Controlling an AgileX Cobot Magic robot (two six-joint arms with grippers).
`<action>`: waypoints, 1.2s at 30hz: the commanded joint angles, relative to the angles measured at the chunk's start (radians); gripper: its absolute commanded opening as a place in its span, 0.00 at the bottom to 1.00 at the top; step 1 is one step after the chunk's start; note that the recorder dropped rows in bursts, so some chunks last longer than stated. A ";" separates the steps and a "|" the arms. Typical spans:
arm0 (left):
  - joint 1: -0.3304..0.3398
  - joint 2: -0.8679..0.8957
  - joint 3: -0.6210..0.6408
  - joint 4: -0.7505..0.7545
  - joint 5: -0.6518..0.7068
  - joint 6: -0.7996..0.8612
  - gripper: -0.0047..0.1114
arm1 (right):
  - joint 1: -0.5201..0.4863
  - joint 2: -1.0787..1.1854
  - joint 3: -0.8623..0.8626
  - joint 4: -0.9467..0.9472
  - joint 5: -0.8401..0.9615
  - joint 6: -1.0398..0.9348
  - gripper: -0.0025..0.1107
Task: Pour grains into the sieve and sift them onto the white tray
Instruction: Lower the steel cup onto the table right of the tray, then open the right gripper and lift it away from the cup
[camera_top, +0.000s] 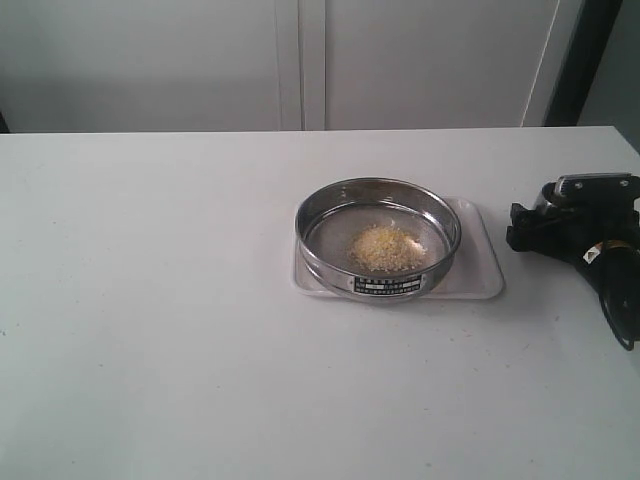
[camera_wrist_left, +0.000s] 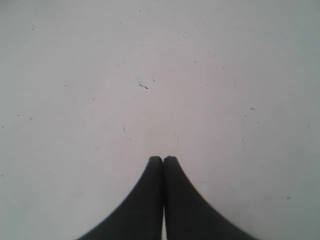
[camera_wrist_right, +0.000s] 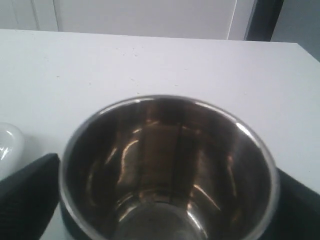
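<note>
Pale wall panels back a matte white table (camera_top: 160, 320) in the exterior view. Right of centre lies the white tray (camera_top: 480, 285), flat smooth plastic with rounded corners. On it sits the sieve (camera_top: 378, 285), a shallow round steel ring with a fine mesh floor and a small label (camera_top: 387, 286) on its near rim. The grains (camera_top: 388, 248) form a low yellowish-white heap on the mesh, slightly right of its middle. The right gripper (camera_top: 535, 225), black, sits low at the table's right edge, just beside the tray and apart from the sieve.

The left wrist view shows only bare, speckled table and the left gripper (camera_wrist_left: 163, 160), its two tapered black fingers pressed together on nothing.

The right wrist view shows a polished steel cup (camera_wrist_right: 165, 165), round and empty, between the right gripper's textured black fingers (camera_wrist_right: 25, 200). They stand wide on either side of it; whether they touch its wall cannot be told.
</note>
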 joint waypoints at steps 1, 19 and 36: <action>-0.005 -0.004 0.009 -0.004 0.005 0.000 0.04 | -0.006 -0.026 -0.004 0.005 -0.016 -0.011 0.86; -0.005 -0.004 0.009 -0.004 0.005 0.000 0.04 | -0.006 -0.159 -0.004 0.005 -0.016 -0.011 0.86; -0.005 -0.004 0.009 -0.004 0.005 0.000 0.04 | -0.006 -0.296 -0.004 -0.002 0.004 0.074 0.85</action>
